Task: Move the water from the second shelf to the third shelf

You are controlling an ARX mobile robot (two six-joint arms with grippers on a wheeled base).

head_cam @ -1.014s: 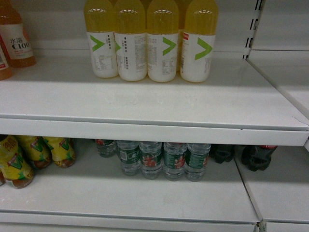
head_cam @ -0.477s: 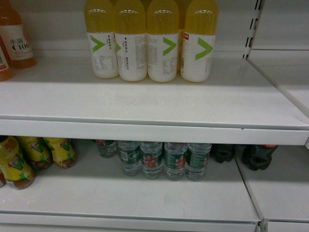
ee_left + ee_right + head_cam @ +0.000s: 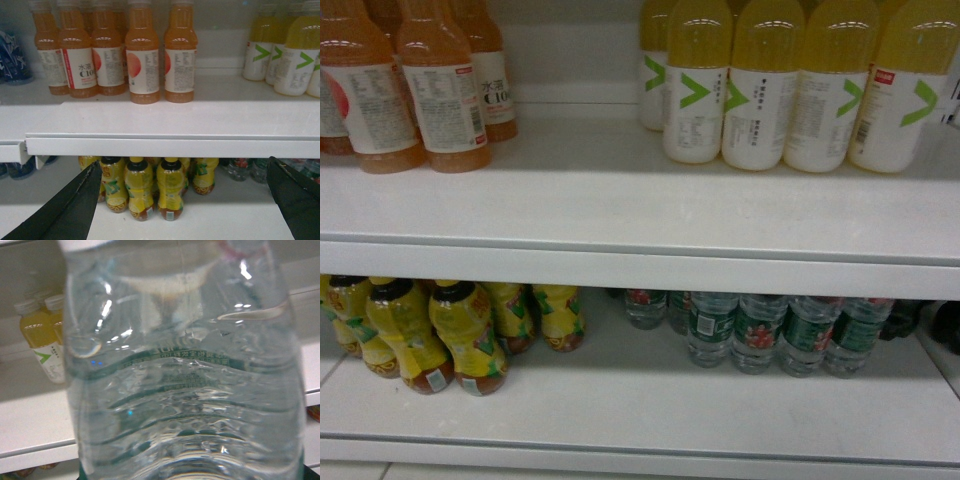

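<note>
Close against the right wrist camera a water bottle [image 3: 185, 390] fills the view; that gripper is hidden, its grip untellable. Left gripper [image 3: 185, 200] gapes wide before the yellow bottles [image 3: 140, 187] under the shelf [image 3: 170, 145].

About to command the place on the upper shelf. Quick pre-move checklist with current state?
1. Water bottle at the right wrist: ok, it fills the right wrist view; the grip itself is hidden, cannot tell.
2. Bottle upright: ok, by the look of it.
3. Free landing spot: ok, bare upper shelf between the orange drinks and yellow drinks.
4. Left gripper clear: ok, open and empty, facing the yellow-wrapped bottles below.
5. Remaining water bottles on the lower shelf: ok, standing.
</note>
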